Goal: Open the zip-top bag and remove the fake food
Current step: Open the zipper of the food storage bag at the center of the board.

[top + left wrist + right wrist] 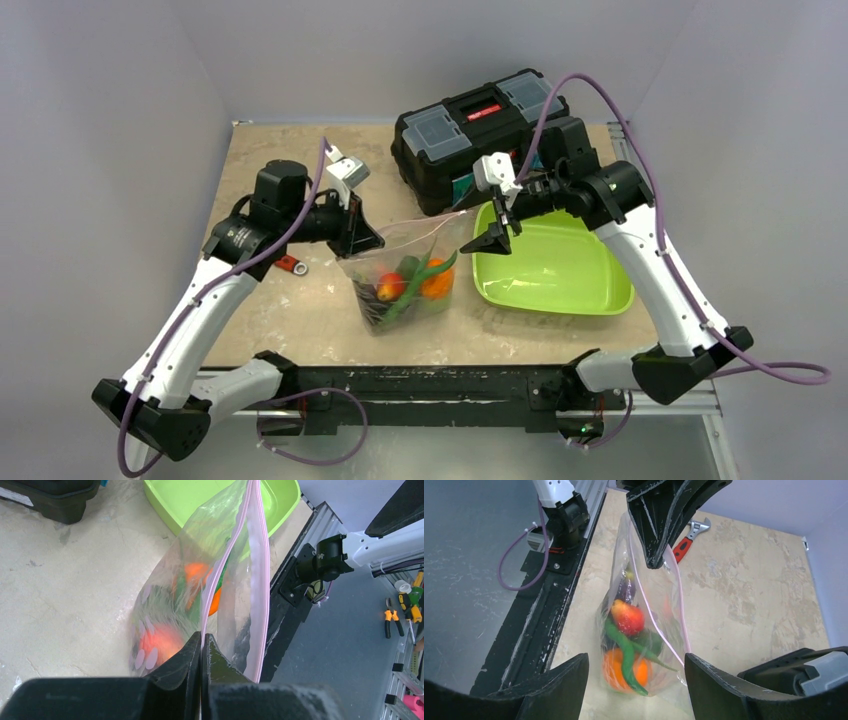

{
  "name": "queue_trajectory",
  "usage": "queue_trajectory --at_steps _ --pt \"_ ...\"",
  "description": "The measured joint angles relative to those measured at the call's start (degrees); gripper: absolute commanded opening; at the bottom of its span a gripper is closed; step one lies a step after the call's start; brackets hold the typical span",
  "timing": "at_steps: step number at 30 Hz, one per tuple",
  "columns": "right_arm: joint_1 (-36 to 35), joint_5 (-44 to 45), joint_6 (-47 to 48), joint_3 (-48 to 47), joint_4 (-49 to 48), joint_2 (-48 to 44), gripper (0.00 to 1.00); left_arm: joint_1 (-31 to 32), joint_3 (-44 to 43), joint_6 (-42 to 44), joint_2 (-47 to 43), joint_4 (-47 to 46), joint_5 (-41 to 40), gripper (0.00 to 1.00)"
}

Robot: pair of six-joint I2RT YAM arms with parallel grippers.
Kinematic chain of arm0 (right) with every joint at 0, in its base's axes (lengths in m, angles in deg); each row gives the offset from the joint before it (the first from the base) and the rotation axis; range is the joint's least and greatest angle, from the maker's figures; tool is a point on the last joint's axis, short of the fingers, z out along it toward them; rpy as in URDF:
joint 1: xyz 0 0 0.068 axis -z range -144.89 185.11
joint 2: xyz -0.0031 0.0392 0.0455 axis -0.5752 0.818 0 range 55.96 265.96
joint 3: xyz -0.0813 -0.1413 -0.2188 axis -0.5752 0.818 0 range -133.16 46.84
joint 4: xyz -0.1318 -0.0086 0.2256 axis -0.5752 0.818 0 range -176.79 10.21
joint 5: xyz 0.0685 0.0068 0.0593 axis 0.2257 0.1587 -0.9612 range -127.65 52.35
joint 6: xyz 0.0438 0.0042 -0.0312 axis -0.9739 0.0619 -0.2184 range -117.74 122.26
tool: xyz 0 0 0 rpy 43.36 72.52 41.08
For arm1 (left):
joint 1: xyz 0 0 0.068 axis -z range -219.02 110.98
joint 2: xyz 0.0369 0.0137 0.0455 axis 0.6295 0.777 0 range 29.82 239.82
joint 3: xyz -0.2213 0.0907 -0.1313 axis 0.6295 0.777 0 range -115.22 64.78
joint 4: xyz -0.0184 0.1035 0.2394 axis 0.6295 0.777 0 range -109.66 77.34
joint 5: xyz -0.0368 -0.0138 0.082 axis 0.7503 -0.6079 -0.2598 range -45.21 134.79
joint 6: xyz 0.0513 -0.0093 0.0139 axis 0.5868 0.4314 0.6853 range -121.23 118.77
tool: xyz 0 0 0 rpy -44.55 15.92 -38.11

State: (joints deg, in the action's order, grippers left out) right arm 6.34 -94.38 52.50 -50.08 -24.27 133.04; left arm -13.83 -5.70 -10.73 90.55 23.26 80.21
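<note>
My left fingers (202, 637) pinch the clear plastic zip-top bag (170, 580), its mouth parted. My right fingers (636, 660) are spread wide, empty. The colourful fake food (626, 617) sits below, not out yet.

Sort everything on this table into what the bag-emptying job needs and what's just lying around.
Belongs to the job: zip-top bag; fake food inside it; left gripper, shut on the bag's zip edge; right gripper, open.
Just lying about: black toolbox; red-handled wrench; green tray, though it could serve as a drop spot.

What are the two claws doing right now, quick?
Left claw: closed, pinching the zip-top bag by its zip edge.
Right claw: open, holding nothing.
</note>
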Motion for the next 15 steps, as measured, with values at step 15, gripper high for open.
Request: queue_trajectory --at_steps 15 --pt "2.4 -1.4 0.0 1.0 -0.2 -1.0 0.69 -9.4 -3.3 -3.5 2.1 -2.1 2.5 0.0"
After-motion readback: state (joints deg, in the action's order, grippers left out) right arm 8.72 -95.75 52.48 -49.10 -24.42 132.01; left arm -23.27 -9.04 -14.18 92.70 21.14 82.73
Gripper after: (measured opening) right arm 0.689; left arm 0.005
